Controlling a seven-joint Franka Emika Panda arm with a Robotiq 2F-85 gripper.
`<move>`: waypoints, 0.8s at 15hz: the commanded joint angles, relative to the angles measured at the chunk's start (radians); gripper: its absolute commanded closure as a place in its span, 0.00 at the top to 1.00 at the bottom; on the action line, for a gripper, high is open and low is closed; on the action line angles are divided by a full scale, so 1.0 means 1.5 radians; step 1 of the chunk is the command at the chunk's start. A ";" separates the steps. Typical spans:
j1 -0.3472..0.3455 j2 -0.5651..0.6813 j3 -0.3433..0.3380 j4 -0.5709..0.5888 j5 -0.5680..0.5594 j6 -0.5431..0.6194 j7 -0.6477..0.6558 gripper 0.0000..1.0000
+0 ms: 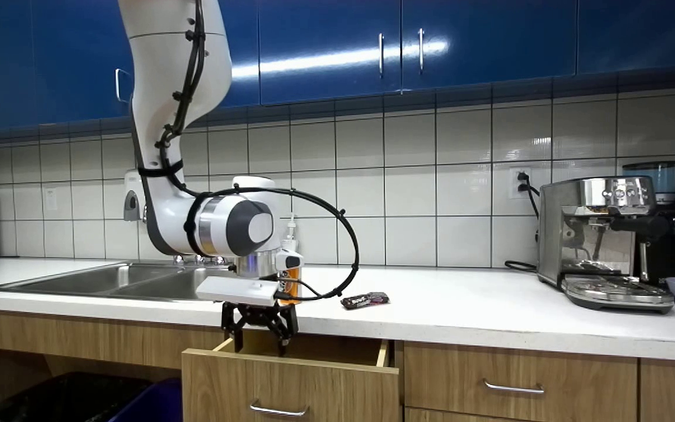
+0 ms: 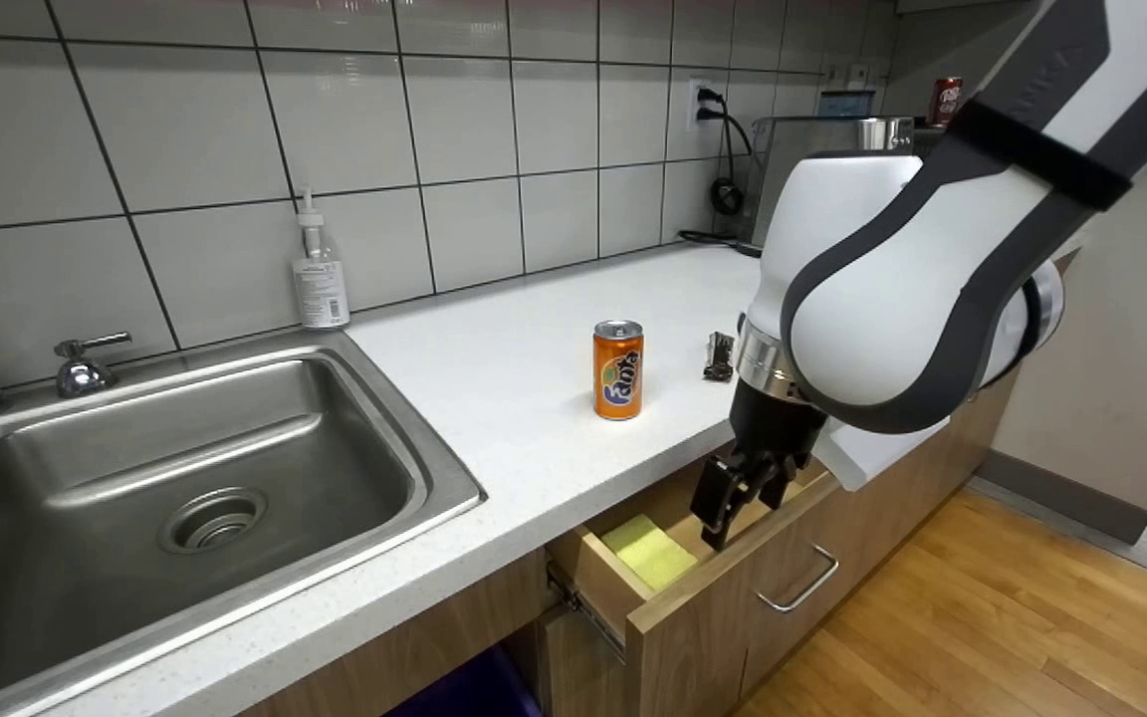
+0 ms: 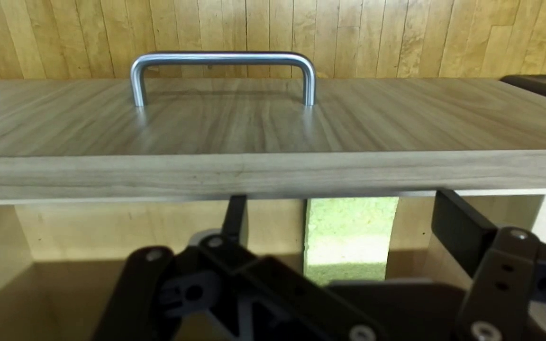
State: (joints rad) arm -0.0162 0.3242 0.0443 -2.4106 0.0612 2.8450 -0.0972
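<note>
A white surface [image 1: 466,299] ran above an open wooden drawer [image 1: 343,390]; behind its front, the fingers [image 3: 460,232] stood spread wide, holding nothing; an orange Fanta can [image 2: 618,373] stood on the surface; a yellow sponge [image 2: 649,551] lay inside the drawer, near one side wall, apart from the fingers; near the can was a dark snack packet [image 2: 719,357].
</note>
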 commanded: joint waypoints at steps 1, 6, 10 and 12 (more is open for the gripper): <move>0.007 -0.044 -0.003 -0.053 -0.013 -0.010 0.014 1.00; 0.008 -0.059 -0.002 -0.079 -0.016 -0.011 0.012 1.00; 0.007 -0.071 0.001 -0.096 -0.012 -0.013 0.009 1.00; 0.008 -0.077 0.001 -0.105 -0.012 -0.014 0.009 1.00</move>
State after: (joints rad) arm -0.0093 0.2577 0.0431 -2.5133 0.0518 2.8450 -0.0973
